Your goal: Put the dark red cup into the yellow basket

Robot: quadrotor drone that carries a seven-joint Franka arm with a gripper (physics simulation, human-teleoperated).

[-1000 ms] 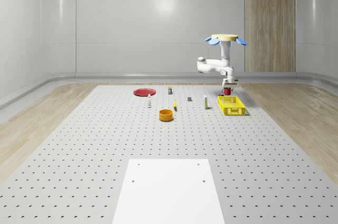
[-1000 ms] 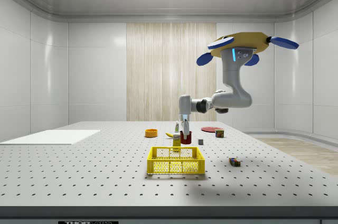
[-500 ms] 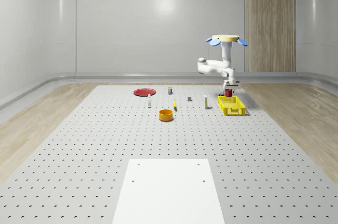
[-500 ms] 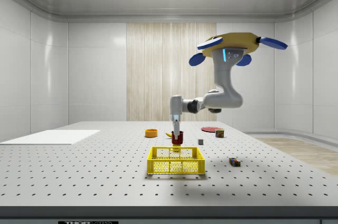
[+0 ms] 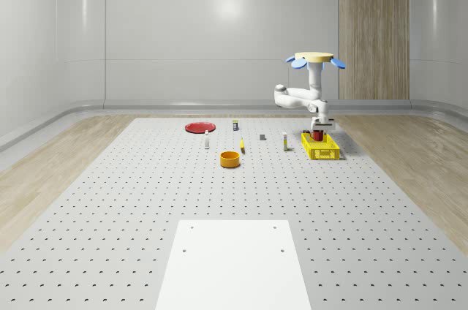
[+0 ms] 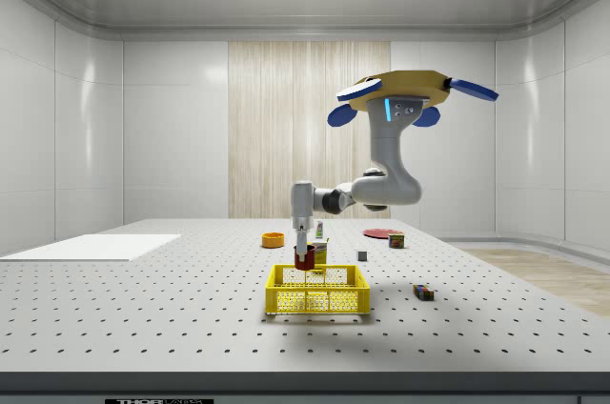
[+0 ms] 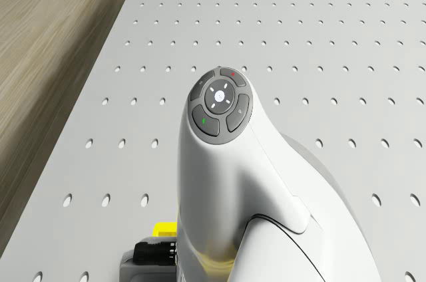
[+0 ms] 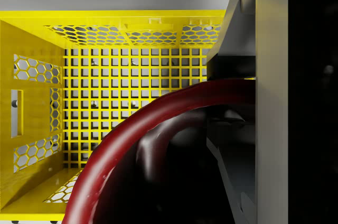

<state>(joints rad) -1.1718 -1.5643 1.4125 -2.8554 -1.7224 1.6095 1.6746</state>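
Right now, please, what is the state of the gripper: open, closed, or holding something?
Gripper: closed on the dark red cup, held just above the yellow basket.

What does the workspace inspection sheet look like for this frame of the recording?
Surface: perforated grey table with a white panel near the front.
Job's things: dark red cup held just above the yellow basket, not yet resting inside.
Clutter: red plate, orange bowl, small bottles and blocks mid-table.
Hand: hand shut on the cup's rim, over the basket; drone hovers beside the basket, toward the side view's right.
Cables: nothing seen.
Surroundings: grey walls, wood wall panel, wood floor around the table.
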